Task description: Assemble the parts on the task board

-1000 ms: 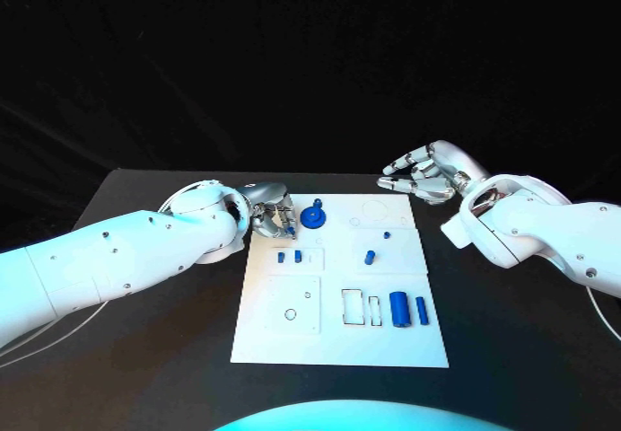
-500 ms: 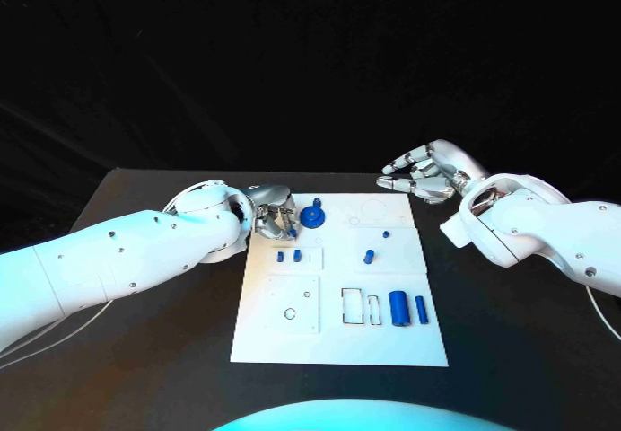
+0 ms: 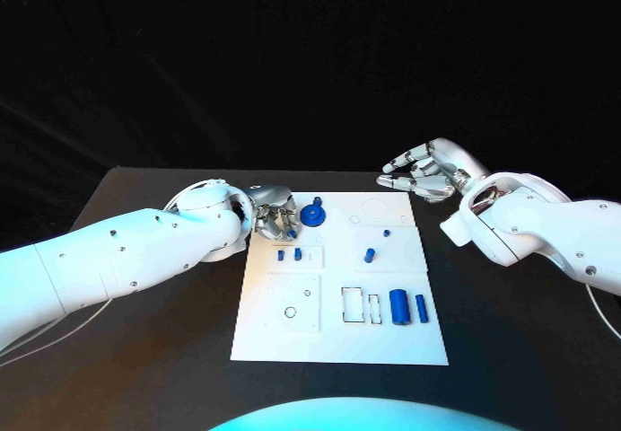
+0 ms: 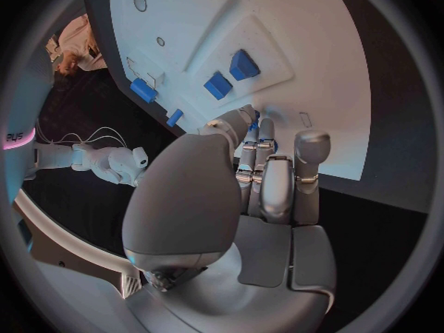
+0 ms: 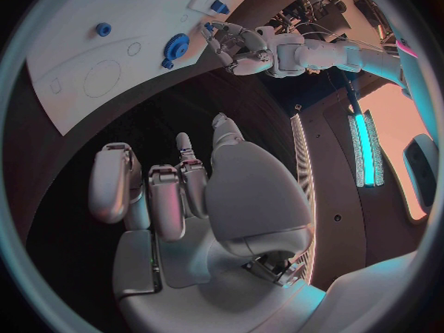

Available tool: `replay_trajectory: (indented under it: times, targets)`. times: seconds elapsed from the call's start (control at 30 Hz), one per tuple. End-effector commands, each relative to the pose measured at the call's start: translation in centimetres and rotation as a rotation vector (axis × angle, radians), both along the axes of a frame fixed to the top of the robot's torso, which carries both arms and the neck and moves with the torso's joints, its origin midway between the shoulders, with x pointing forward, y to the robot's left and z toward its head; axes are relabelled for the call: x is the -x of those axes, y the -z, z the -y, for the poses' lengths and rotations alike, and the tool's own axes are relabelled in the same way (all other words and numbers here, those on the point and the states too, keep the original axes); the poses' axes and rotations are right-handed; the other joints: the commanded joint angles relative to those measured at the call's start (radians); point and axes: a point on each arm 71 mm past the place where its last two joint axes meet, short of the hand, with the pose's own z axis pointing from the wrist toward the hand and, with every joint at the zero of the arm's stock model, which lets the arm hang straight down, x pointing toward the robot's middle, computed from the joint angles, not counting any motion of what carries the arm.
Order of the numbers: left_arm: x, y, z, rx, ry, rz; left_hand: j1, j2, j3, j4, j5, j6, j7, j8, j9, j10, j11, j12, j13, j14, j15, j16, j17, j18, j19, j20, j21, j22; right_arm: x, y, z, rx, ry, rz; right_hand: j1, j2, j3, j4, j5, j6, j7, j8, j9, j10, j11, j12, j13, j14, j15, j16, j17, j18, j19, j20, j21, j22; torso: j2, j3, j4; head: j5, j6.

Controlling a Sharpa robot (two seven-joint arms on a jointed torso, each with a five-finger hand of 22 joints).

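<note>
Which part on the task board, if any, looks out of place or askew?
Nothing stands out. The blue parts lie or stand tidily on the task board. The left hand pinches a small blue piece at the board's far edge; the right hand hangs off it.

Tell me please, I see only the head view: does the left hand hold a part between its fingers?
Observer: Yes. The left wrist view shows a small blue part between the fingertips of the left hand, close over the task board.
Operator: And the right hand, is something in its palm?
Observer: No. The right wrist view shows the right hand holding nothing, fingers apart, over the black table.
</note>
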Motion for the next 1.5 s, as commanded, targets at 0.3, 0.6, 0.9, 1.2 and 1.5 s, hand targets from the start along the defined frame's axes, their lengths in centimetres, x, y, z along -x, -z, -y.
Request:
replay_trajectory:
  times: [0.3,0.6,0.9,1.2,1.5]
  targets:
    - [0.1,0.1,0.2,-0.019,0.016,-0.013,-0.012,0.002,0.002,-0.005,-0.001,0.009,0.002,-0.005,0.001,0.009,-0.003,-0.005,0.002,0.003,-0.005,0.001,-0.001,-0.019,0.004,-0.002,0.000,-0.002,0.1,0.0,-0.2,0.002,-0.014,0.002,-0.007,0.006,-0.006,-0.002,0.003,-0.003,-0.005,0.003,-0.001,-0.004,0.000,-0.003,0.099,0.078,-0.009,-0.003,0.158,0.011,-0.008,0.001,-0.004,0.018,0.000,0.0002,0.0000,0.001,0.000]
    - [0.1,0.1,0.2,-0.010,0.006,-0.012,-0.026,-0.008,0.010,-0.010,-0.001,-0.059,0.017,-0.058,-0.014,-0.005,0.009,-0.032,0.001,0.000,0.003,-0.001,-0.010,-0.019,-0.002,0.002,-0.004,-0.009,0.1,0.0,-0.2,0.003,-0.013,0.000,-0.008,0.006,-0.007,-0.002,0.005,-0.003,-0.005,0.004,-0.001,-0.006,0.000,-0.005,0.097,0.077,-0.009,-0.005,0.156,0.011,-0.009,0.001,-0.007,0.016,-0.001,0.0006,-0.0007,0.002,0.000]
    - [0.0,0.1,0.1,-0.009,-0.002,-0.011,-0.033,-0.014,0.012,-0.011,-0.001,-0.072,0.020,-0.070,-0.016,-0.013,0.013,-0.042,0.001,-0.006,0.007,-0.006,-0.024,-0.016,-0.010,0.004,-0.013,-0.022,0.1,0.0,-0.1,0.005,-0.010,0.000,-0.008,0.006,-0.007,-0.002,0.005,-0.003,-0.005,0.004,-0.002,-0.007,0.000,-0.006,0.096,0.076,-0.009,-0.006,0.153,0.012,-0.010,0.001,-0.009,0.015,0.000,0.0003,-0.0007,0.001,-0.001]
    - [0.1,0.1,-0.2,-0.012,-0.010,-0.011,-0.034,-0.015,0.013,-0.011,-0.001,-0.076,0.022,-0.072,-0.016,-0.014,0.014,-0.044,0.001,-0.008,0.008,-0.008,-0.029,-0.015,-0.012,0.005,-0.015,-0.025,0.0,0.1,0.0,0.015,-0.008,-0.010,-0.001,0.012,-0.011,-0.009,0.004,-0.009,-0.007,0.009,-0.004,-0.157,-0.004,-0.181,-0.085,0.053,-0.013,-0.057,0.071,0.031,-0.056,-0.002,-0.105,-0.051,-0.001,-0.0003,-0.0003,0.000,0.001]
    - [0.6,-0.5,-1.3,0.052,-0.021,0.006,-0.048,-0.031,0.011,-0.011,-0.001,-0.099,0.027,-0.076,-0.016,-0.059,0.026,-0.072,-0.005,-0.019,0.018,-0.019,-0.059,-0.010,-0.027,0.009,-0.032,-0.050,-0.3,0.9,0.2,0.189,-0.068,-0.029,0.145,0.020,0.068,-0.051,-0.068,0.024,-0.007,0.009,-0.011,-0.414,-0.003,-0.912,-0.727,0.037,-0.017,-0.141,-0.038,0.044,-0.075,-0.010,-0.203,-0.112,-0.001,-0.0001,0.0010,-0.005,0.004]
